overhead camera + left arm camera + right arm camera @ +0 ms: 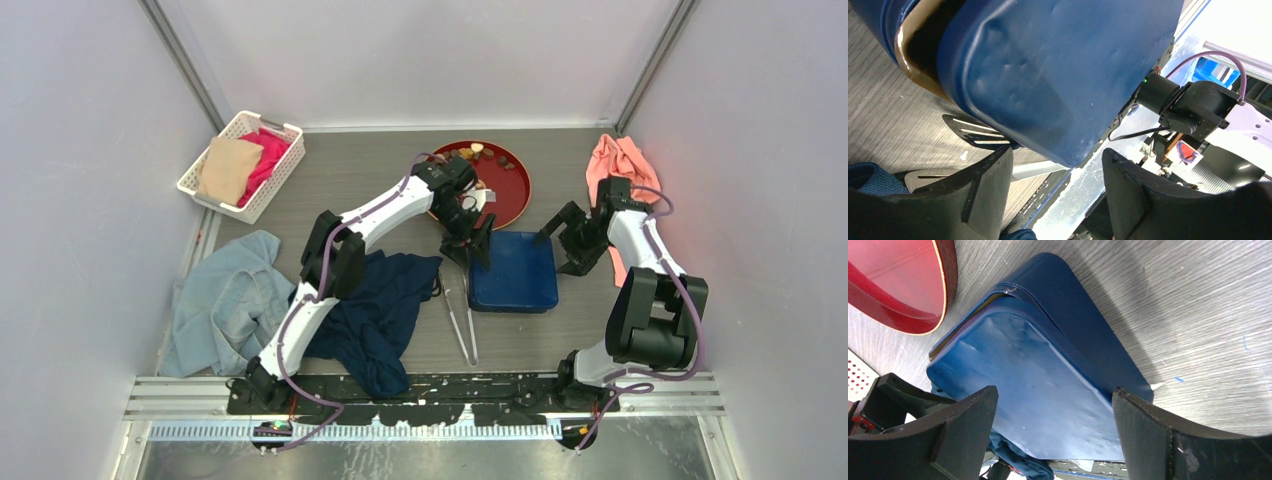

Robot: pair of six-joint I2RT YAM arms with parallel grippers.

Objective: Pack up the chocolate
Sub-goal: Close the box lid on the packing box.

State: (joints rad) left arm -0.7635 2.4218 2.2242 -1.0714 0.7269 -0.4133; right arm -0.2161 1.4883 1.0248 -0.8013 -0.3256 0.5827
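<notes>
Brown and cream chocolate sits bunched at the far rim of the red tray, and none of it looks packed. The left end effector hangs between the tray and the blue box, its fingers apart at the box's corner and clamping nothing. The chocolate lies just beyond it. The box wears its lid, one edge gaping, so opening and filling are left. The right end effector, fingers wide apart, straddles the box's other side, farther from the chocolate.
</notes>
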